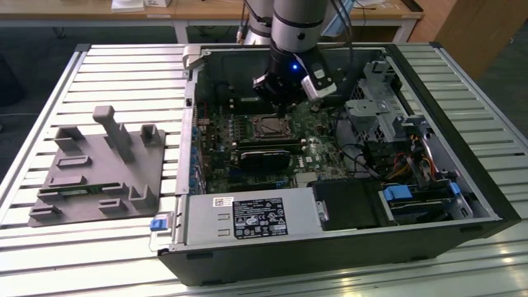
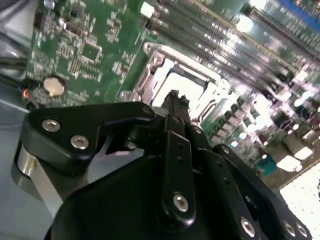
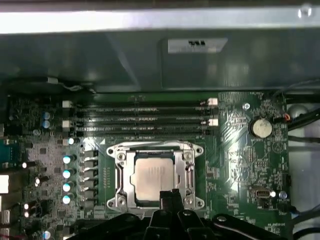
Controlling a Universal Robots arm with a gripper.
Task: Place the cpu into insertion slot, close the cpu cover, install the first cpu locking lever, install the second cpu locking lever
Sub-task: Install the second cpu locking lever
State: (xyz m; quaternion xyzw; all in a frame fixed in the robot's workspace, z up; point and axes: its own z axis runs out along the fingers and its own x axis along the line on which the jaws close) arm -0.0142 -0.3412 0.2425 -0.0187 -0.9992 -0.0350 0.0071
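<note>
As far as can be judged, belongs to the cover-closing step, or to the first lever. Reaches down into the open case (image 1: 462, 204) by way of the arm (image 1: 297, 25). Puts the gripper (image 1: 285, 102) low over the green board (image 3: 240, 165), just beside the slot (image 1: 271, 127).

Shows fingers pressed together into one narrow black tip in both wrist views, clamped on nothing. Places that tip (image 3: 170, 196) at the slot's near edge, close to touching the cover (image 3: 121, 172) or just above it; cannot tell which. Finds the cover lying flat as a silvery frame around the cpu (image 3: 154, 175), which sits square and level in the slot, its grey top showing through the window. Cannot tell whether either lever is latched.

Calls, by this reading, for a steady downward push on metal frame or lever alone, kept off the chip's top and the small parts around it.

Carries a large black label (image 1: 257, 218) on the power supply and a pale sticker (image 3: 192, 45) on the case wall; print on both left unread.
</note>
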